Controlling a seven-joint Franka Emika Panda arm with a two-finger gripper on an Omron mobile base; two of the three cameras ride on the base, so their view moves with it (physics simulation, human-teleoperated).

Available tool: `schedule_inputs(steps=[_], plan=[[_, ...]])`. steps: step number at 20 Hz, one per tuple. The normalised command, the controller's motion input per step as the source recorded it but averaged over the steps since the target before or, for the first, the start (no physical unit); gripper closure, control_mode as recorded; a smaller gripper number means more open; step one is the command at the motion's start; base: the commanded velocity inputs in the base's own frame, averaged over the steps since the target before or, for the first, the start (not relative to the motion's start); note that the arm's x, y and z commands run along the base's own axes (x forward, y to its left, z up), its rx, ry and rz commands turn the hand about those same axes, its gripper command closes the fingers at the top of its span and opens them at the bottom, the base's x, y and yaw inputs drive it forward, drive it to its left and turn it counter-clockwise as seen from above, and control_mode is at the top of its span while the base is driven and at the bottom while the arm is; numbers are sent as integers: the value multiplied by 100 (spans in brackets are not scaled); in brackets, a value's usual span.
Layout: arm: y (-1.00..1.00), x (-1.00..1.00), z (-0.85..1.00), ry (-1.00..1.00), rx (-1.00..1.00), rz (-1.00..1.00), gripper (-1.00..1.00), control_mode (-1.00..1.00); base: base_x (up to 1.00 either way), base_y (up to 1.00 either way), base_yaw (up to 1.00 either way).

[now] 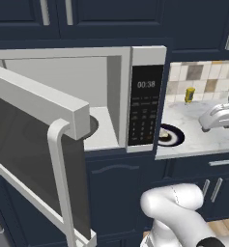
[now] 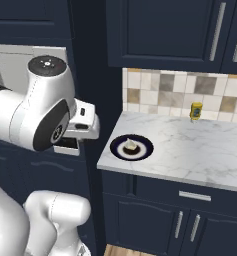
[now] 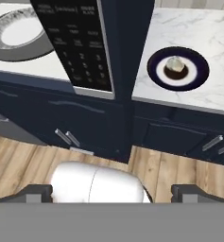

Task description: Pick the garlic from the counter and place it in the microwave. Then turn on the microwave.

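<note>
Pale marbled stone makes up the counter [image 2: 200, 150], and on it, near its left edge, sits a dark blue plate [image 2: 132, 147] carrying the small whitish garlic [image 2: 131, 145]. In the hand view the garlic [image 3: 175, 64] rests in the middle of the plate [image 3: 177, 68], well apart from the gripper [image 3: 111, 191], whose two dark fingertips [image 3: 38, 191] stand wide apart at the bottom of the picture with nothing between them.

Left of the counter stands the microwave [image 1: 135, 58], its door [image 1: 34, 159] swung fully open toward the camera, with the long silver handle [image 1: 63, 188] on the near edge. Inside, a round turntable [image 3: 16, 33] lies on the pale floor of the cavity. The black keypad panel [image 1: 145, 106] shows a clock reading 00:38; the button labels below it are too small to read.

A small yellow bottle [image 2: 195, 111] stands upright at the back of the counter against the tiled wall [image 2: 180, 92]; its label cannot be read.
</note>
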Motion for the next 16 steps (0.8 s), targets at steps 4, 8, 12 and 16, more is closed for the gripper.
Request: schedule_inputs(steps=[4,8,12,16], plan=[[-12,26,-37,0,0,4,-100,-100,0,0,0],[-15,36,-16,0,0,17,-100,-100,0,0,0],[-16,43,-13,0,-1,22,-100,-100,0,0,0],[-12,41,-19,0,-5,21,-100,-100,0,0,0]])
